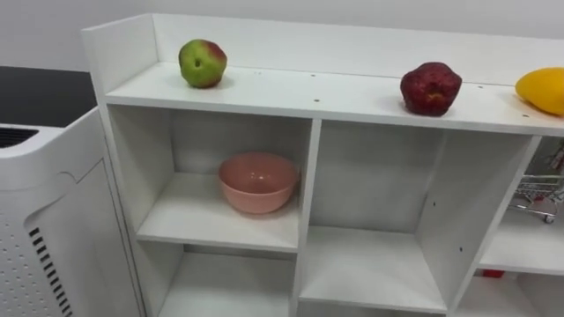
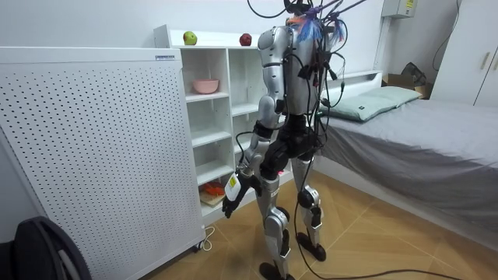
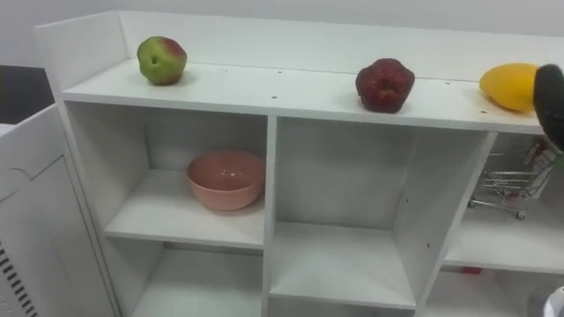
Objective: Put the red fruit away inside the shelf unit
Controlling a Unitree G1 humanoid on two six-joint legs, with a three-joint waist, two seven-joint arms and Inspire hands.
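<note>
1. Left hand (image 2: 230,204) hangs by the thigh; it is open.
2. Pink bowl (image 1: 258,181) sits in the white closet's (image 1: 308,167) upper-left compartment.
3. On the closet's top stand a green-red apple (image 1: 203,63), a dark red fruit (image 1: 431,89) and a yellow fruit (image 1: 542,90).
4. Right hand (image 3: 552,95) is just beside the yellow fruit, grip unclear.

Both eye views sit close on the head, angled down at the closet (image 1: 308,97) top and upper compartments. Room view stands well off behind the robot, sharing closet, green apple (image 1: 203,63), pink bowl (image 1: 258,182).
</note>
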